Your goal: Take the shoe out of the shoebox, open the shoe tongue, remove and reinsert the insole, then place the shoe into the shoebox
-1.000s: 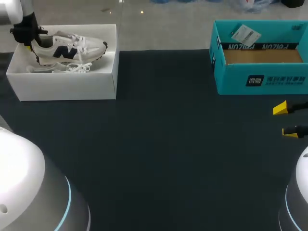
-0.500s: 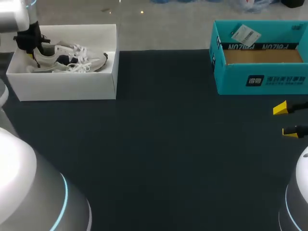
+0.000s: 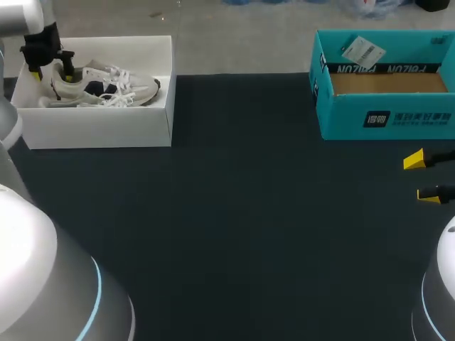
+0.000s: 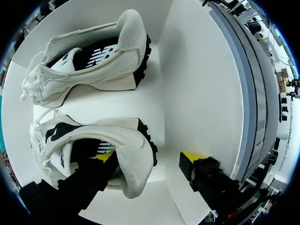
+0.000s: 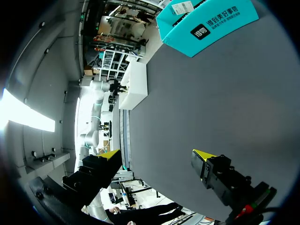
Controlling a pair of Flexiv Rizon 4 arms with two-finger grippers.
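Fingers (image 4: 104,157) of the left gripper (image 4: 146,158) are spread apart and not clamped on anything. One yellow tip sits in the collar opening of the near shoe (image 4: 93,136). The other tip stands outside the heel, with a strip of bare box floor between it and the heel. So the heel is between the fingers but only loosely straddled. The shoe rests on the floor of the white shoebox (image 4: 197,84), heel toward the fingers and toe pointing away. A second shoe (image 4: 89,70) lies ahead of the fingers, just beside the first and pointing the same way. Loose white laces (image 4: 35,89) are at the far ends of both.

Head view agrees: left gripper (image 3: 51,71) is low over the heel end of the shoe (image 3: 106,85), inside the shoebox (image 3: 99,128).

Right gripper (image 5: 157,157) is also spread wide with nothing between its fingers, only dark table (image 5: 211,103) under them. The teal box (image 5: 206,23) is well ahead of them and the white shoebox (image 5: 133,86) is farther off. In the head view the right gripper (image 3: 421,176) sits near the teal box (image 3: 384,117), well apart from the shoebox.
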